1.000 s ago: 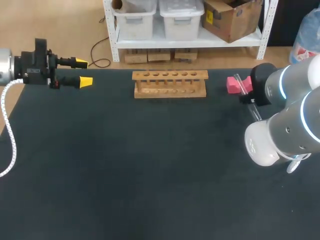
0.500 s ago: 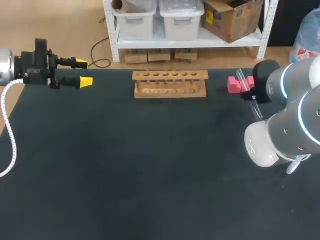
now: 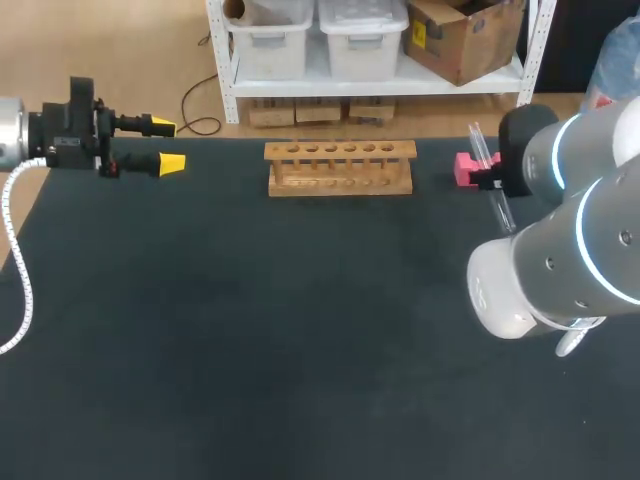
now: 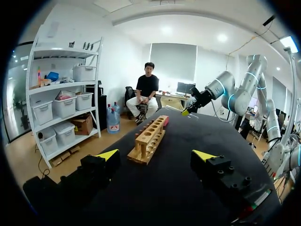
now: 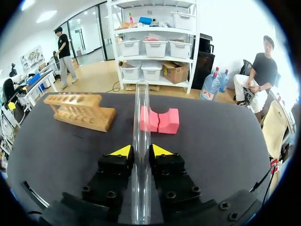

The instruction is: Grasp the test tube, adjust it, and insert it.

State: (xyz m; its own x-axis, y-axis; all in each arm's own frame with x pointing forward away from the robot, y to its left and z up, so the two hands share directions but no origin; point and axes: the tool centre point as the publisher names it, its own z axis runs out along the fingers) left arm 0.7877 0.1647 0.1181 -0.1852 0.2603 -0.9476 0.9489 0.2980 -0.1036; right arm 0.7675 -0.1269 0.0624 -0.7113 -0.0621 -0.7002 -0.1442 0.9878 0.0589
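A clear glass test tube (image 5: 141, 141) is clamped between the yellow-tipped fingers of my right gripper (image 5: 140, 151), lying along them and pointing ahead. From above, the test tube (image 3: 487, 172) slants over the table's right rear, held above the pink block (image 3: 466, 167). The wooden rack (image 3: 339, 167) with a row of holes stands at the back middle; it shows as the rack (image 5: 81, 111) ahead and to one side of the right gripper. My left gripper (image 3: 167, 143) stays at the far left rear edge, open and empty, and its fingertips (image 4: 109, 155) face the rack (image 4: 151, 139).
The pink foam block (image 5: 159, 120) with a notch lies just ahead of the right gripper, beneath the tube's far end. A white cable (image 3: 18, 260) hangs at the left edge. The dark table mat (image 3: 280, 330) spreads across the middle and front.
My right arm has lifted the test tube slightly and carried it a little left and toward the back, over the pink block. The left arm has not moved.
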